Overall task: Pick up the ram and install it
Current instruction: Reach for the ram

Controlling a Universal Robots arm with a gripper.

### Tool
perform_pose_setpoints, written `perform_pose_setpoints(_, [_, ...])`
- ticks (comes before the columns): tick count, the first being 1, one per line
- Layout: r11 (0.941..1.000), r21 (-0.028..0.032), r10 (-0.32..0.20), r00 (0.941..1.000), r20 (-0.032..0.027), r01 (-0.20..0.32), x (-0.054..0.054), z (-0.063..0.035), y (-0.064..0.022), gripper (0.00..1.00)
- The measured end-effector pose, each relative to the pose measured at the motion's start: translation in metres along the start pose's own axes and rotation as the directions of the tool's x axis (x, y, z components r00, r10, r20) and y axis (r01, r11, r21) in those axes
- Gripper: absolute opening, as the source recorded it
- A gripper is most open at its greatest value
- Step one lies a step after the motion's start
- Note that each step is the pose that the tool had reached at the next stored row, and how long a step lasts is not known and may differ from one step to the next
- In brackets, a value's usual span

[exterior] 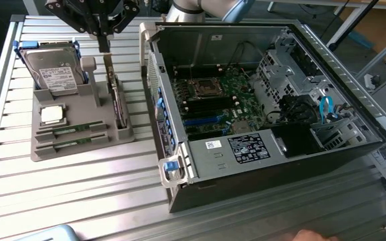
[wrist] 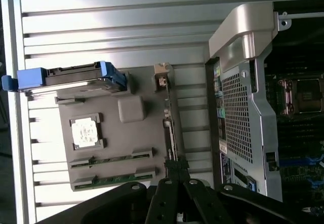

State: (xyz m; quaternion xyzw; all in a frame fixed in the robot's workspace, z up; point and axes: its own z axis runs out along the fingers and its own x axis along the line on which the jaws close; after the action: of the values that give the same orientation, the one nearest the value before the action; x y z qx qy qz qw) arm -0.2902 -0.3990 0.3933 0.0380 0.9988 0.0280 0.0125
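Claw (exterior: 104, 46), shut and empty, hangs at the exterior view's upper left; ram (exterior: 72, 130) lies below it at mid-left in the grey tray (exterior: 79, 116), long axis crosswise.

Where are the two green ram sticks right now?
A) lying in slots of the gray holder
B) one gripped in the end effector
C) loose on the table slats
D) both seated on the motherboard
A: one ram stick and a second ram stick lie in slots of the gray holder; the end effector is shut above it.
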Motion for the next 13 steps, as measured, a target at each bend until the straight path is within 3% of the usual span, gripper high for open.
perform_pose_setpoints(13, [1.0000,0.0004,0.000,1.0000,-0.0054,0.000,0.029,-0.0008,-0.0022,0.11])
